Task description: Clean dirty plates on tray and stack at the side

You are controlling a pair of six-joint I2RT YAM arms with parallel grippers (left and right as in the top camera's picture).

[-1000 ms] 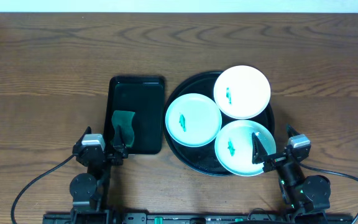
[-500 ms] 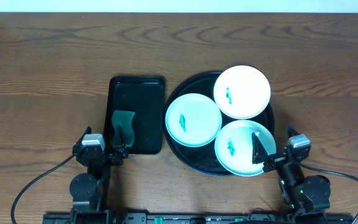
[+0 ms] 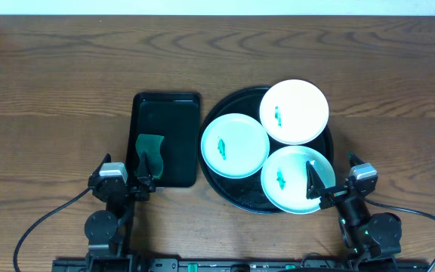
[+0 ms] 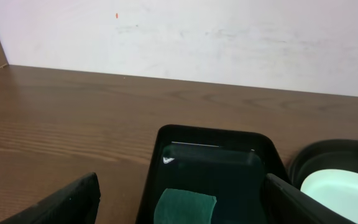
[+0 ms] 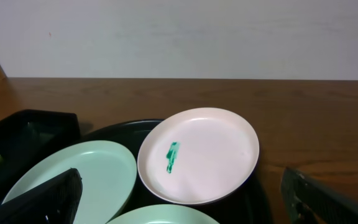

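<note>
When looking from above, find the tray (image 3: 240, 198) bearing three, each smeared green: nearest plate (image 3: 289, 193) under one finger of the right hand (image 3: 329, 168), second plate (image 3: 294, 112) straight ahead of it, third plate (image 3: 235, 145) ahead and to its left. Spread wide there, gripping nothing. Leftward on the worktop (image 3: 66, 91), note a rectangular tray (image 3: 168, 113) holding a green sponge (image 3: 151, 143) just ahead of the left hand (image 3: 125, 162), equally wide open and empty.

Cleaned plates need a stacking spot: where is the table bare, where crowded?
Bare wood: right of the round tray, left of the rectangular tray, and the far strip beyond both. Crowded: three plates fill the round tray; the gap between trays is narrow.
</note>
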